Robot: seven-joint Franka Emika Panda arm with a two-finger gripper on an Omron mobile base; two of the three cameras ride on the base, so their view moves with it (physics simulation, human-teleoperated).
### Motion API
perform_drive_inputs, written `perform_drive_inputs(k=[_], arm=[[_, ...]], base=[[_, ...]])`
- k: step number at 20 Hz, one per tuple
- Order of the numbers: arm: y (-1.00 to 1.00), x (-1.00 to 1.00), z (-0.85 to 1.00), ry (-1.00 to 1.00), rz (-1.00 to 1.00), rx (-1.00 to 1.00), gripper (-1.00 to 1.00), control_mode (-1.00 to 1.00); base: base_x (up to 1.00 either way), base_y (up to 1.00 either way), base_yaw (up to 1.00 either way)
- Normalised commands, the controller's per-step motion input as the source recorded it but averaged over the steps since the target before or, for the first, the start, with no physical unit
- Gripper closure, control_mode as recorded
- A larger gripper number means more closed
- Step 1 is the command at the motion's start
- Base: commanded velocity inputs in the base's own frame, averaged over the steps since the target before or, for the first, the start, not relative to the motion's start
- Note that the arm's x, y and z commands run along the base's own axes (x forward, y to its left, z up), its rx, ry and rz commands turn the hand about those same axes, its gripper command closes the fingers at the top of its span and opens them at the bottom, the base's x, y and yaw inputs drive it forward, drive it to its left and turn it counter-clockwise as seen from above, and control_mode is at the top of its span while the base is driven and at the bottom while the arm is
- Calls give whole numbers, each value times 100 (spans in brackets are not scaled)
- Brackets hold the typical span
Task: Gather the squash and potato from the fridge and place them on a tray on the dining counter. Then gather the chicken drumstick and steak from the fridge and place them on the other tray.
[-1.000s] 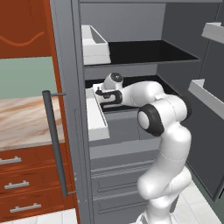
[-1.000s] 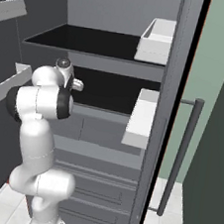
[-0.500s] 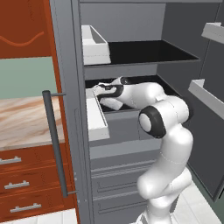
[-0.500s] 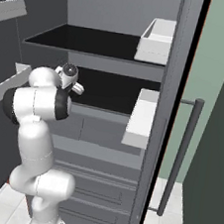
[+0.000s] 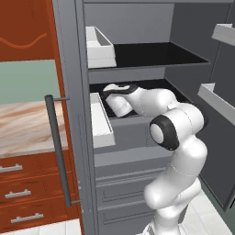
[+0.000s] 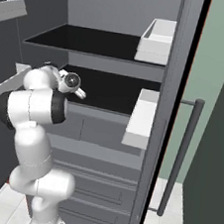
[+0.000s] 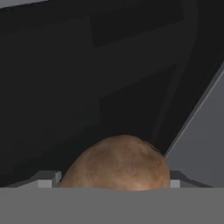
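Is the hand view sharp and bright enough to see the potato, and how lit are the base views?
Hand view: potato soft-edged but readable at the bottom edge, everything behind it murky dark grey. Left base view: evenly lit, the fridge shelf black around the tool. Right base view: even light, no glare.

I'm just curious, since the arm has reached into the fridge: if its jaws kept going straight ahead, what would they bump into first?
Most likely the black fridge shelf: the hand view shows the potato already held, low between the gripper tips. Depth is hard to judge. Beyond the potato lies that black shelf.
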Motion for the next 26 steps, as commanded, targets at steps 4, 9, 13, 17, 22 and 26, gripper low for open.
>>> perform_drive_inputs(k=[4,9,13,17,22,26], arm=[[-44,-40,39,33,-7,-2,100,-100],[-43,-65,50,23,-2,-4,100,-100],[-38,-77,55,15,0,-4,100,-100],[-23,-84,34,8,0,-6,100,-100],[-37,-99,2,0,-3,-2,100,-100],[-27,-96,0,0,-4,-2,100,-100]], base=[[0,0,0],[0,0,0],[0,0,0],[0,0,0],[0,0,0],[0,0,0]])
